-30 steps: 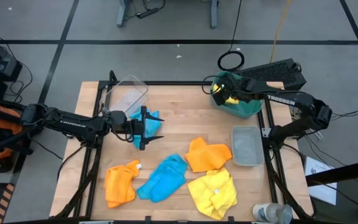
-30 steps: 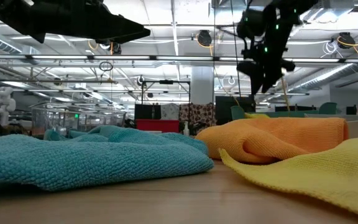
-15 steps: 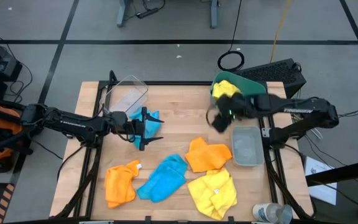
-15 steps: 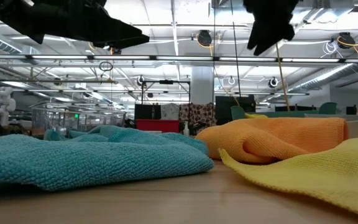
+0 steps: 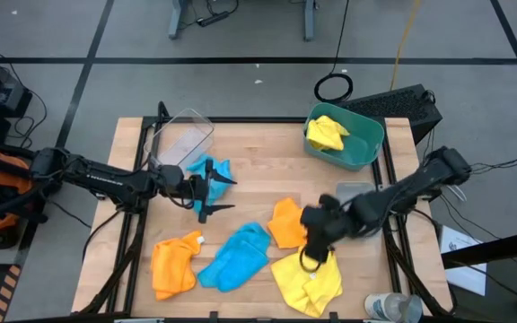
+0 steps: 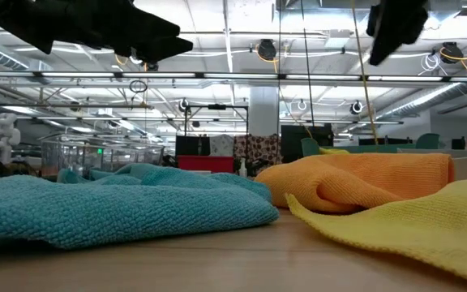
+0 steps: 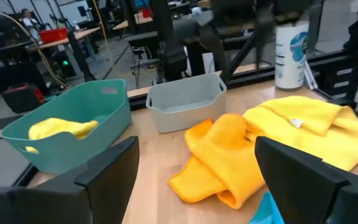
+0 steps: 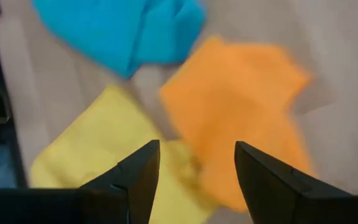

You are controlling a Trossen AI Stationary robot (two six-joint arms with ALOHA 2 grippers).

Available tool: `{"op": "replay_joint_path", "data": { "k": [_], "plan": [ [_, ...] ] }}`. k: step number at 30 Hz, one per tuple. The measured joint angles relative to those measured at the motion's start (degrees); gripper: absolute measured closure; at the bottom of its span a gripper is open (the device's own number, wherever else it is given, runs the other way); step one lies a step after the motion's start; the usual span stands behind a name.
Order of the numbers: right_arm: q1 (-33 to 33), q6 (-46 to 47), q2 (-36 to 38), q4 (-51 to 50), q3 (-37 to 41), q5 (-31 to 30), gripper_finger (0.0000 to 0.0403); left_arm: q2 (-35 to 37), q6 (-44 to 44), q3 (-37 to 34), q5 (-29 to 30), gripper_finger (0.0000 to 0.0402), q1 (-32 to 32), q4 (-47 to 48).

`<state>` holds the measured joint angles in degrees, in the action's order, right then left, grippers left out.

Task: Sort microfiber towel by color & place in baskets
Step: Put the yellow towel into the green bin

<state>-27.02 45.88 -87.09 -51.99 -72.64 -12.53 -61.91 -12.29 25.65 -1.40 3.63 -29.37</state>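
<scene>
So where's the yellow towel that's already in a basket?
In the high view, that yellow towel lies inside the teal basket at the table's far right corner, just beyond the small grey basket.

Bare tabletop (image 5: 267,175) between teal basket (image 5: 363,146) and cloth pile (image 5: 300,224).

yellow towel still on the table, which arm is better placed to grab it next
Right. The right gripper hangs open over the near edge of the table beside the yellow towel, which shows past its fingers in the right wrist view. The left gripper is farther off by the clear basket.
</scene>
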Motion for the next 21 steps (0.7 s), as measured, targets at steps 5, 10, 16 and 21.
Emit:
{"op": "replay_joint_path", "data": {
  "k": [5, 10, 16, 21],
  "plan": [
    [-3.7, 5.7, -8.5, 6.0, 0.0, 6.6, 0.0204, 0.0, 1.9, 0.0, 0.0, 0.0077, 2.1, 1.3],
    [-5.5, 10.6, -15.4, 12.3, 0.0, 9.9, 0.0182, 0.0, 2.0, 0.0, 0.0, 0.0077, 5.0, 3.0],
    [-6.0, 16.1, -20.1, 11.1, 0.0, 9.3, 0.0110, 0.0, 3.0, 0.0, 0.0, 0.0077, 9.2, 3.6],
    [-8.1, 20.8, -23.5, 10.7, 0.0, 9.7, 0.0077, 0.0, 2.5, 0.0, 0.0, 0.0077, 11.6, 5.8]
  ]
}}
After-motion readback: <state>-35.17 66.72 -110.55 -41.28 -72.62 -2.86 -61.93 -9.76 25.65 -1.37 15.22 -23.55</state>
